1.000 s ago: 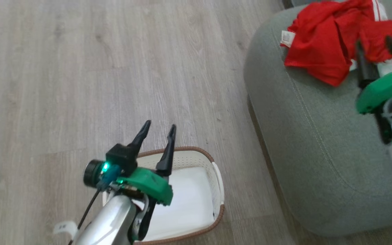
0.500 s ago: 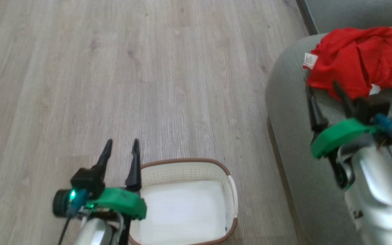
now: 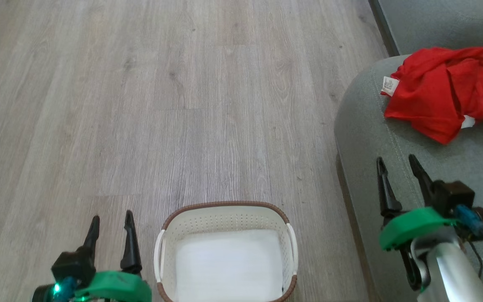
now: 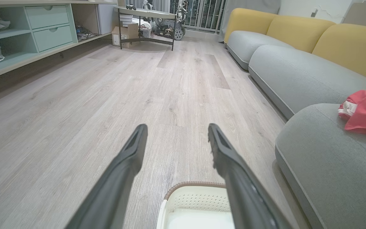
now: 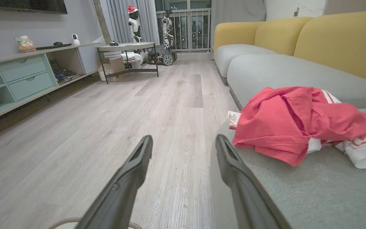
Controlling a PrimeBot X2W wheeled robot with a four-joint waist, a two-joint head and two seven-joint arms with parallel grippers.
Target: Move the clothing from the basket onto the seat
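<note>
Fingers of the left gripper (image 3: 112, 215) are seen spread in the head view, now beside the basket (image 3: 224, 216) instead of over it. The right gripper (image 3: 395, 159), likewise parted, is drawn back from the clothing (image 3: 434, 96) heaped on the seat (image 3: 359, 126). In the left wrist view, the basket is seen below. In the right wrist view, the clothing is seen untouched ahead.

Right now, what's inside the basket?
The basket shows only a bare white floor and perforated walls, no fabric. Its near end is cut off by the picture edge, so unchecked. The red clothing lies on the seat.
</note>
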